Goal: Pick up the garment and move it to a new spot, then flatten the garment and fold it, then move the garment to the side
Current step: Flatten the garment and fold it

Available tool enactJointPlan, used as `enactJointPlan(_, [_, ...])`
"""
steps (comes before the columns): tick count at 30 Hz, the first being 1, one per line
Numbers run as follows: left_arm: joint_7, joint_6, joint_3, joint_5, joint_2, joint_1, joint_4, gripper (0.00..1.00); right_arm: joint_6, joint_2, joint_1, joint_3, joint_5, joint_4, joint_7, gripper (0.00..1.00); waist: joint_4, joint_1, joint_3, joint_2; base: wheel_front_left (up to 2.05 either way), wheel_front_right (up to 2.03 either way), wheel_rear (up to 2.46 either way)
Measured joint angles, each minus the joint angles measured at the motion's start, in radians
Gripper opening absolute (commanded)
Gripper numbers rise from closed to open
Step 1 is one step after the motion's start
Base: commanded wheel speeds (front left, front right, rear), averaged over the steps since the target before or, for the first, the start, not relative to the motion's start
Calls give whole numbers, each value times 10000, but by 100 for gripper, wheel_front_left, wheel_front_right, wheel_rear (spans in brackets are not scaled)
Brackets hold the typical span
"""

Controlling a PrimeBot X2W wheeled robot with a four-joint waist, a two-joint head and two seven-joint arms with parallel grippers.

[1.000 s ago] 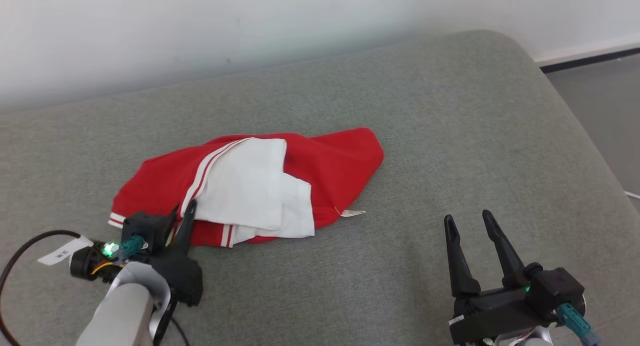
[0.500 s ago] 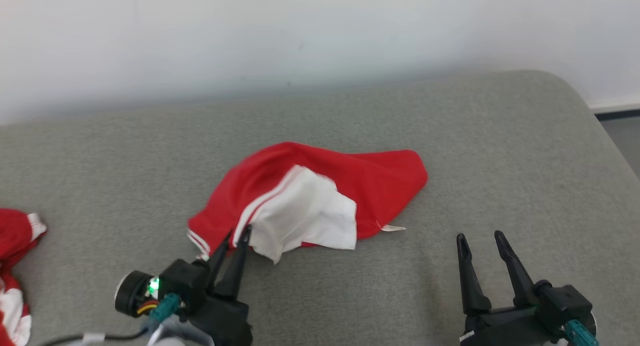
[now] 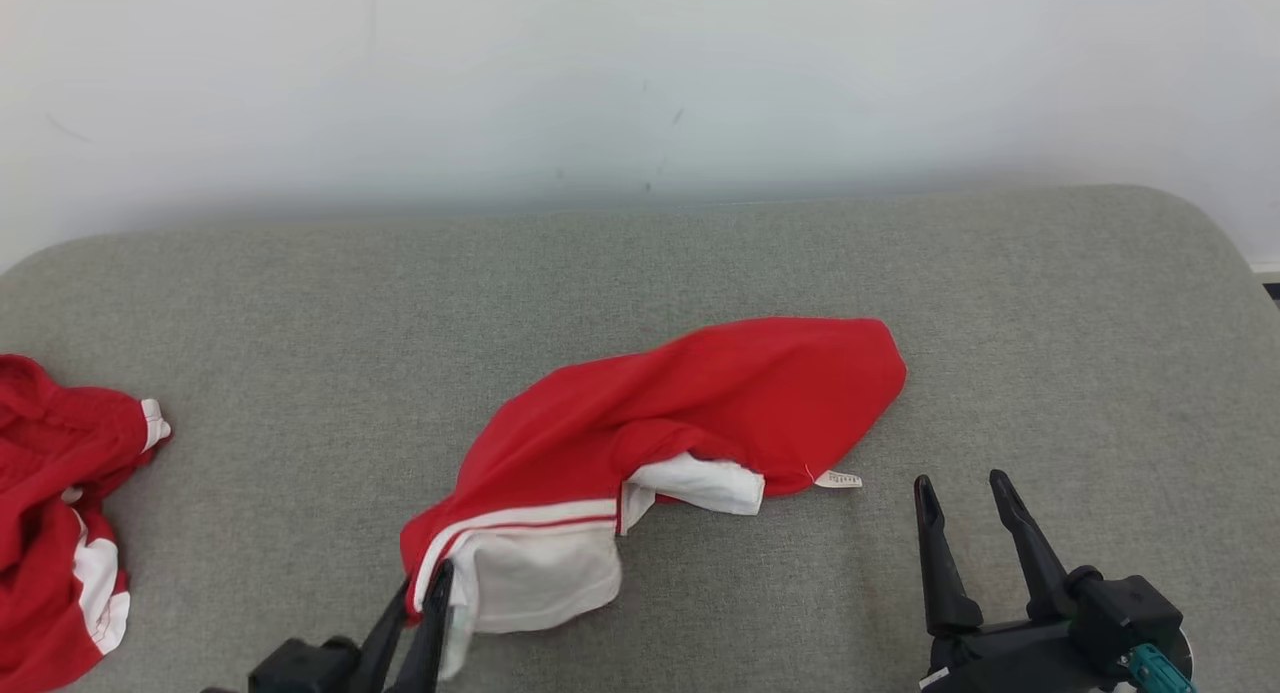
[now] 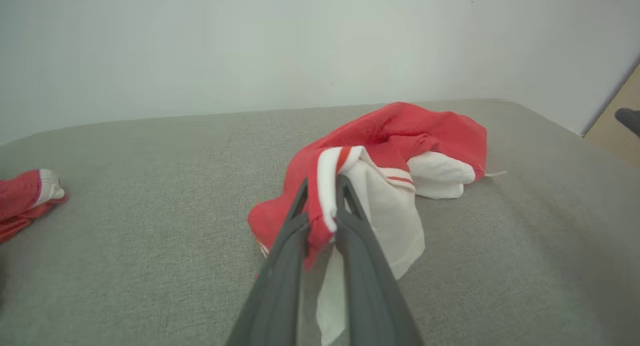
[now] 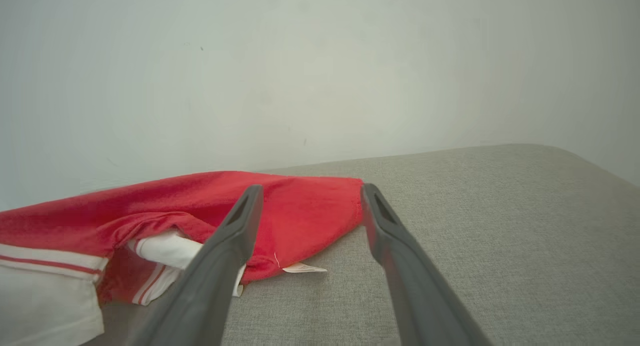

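The grey upholstered seat [image 3: 300,303] stretches out in front of the pale wall. The garment [image 3: 720,393], red with a white panel and striped trim, lies crumpled near the seat's middle, toward the front edge. It looks light, soft and floppy. I'd judge it will sag and bunch from any 1 point, so 2 spread holds along a hem or at corners should flatten it better than 1 pinch. A second red-and-white heap [image 3: 60,533] sits well apart at the far left.

The left gripper [image 3: 425,583] is clamped on the garment's striped hem at its near-left corner. That end looks lifted a little, with the white panel hanging below. The right gripper [image 3: 960,480] stands spread wide and empty near the garment's right end, just beside a small white label [image 3: 838,480].

The left wrist view shows what the head view barely gives: the trim pinched between the 2 fingers. The right wrist view shows the red end lying low on the seat, with bare cushion between its own fingers.
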Motion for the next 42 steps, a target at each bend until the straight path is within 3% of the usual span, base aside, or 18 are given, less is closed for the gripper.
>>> enactJointPlan(10, [-525,-370,100,-713,-261,282,2422,0,0,0,-37,-36,-79,199,0,100,-56,0,-19,0,0,0,0])
enactJointPlan(11, [-658,-360,77,-654,-305,193,2654,29,0,0,-45,-48,-98,199,0,100,-39,0,-7,0,0,0,0])
enactJointPlan(12, [-846,-324,94,-556,-339,93,2811,100,0,0,-49,-58,-102,199,0,100,-18,0,2,0,0,0,0])
enactJointPlan(19, [-1647,-90,282,-418,-571,-277,3116,100,0,0,-53,-79,-127,169,0,100,164,0,102,0,0,0,0])
enactJointPlan(28, [-1313,100,0,-874,-1030,562,2575,100,0,-2,-147,-84,-79,79,0,100,152,0,307,0,0,0,0])
enactJointPlan(40, [-1315,-483,-504,-1179,-1622,-137,4470,100,0,0,-234,-2,-82,105,0,100,-34,1,485,0,0,0,0])
enactJointPlan(41, [-1423,-535,-472,-1179,-1630,-284,4581,58,0,-4,-235,-12,-84,111,0,100,-42,1,495,0,0,0,0])
enactJointPlan(42, [-1544,-550,-395,-1198,-1638,-418,4661,26,0,-2,-234,-33,-84,111,0,100,-38,2,500,0,0,0,0])
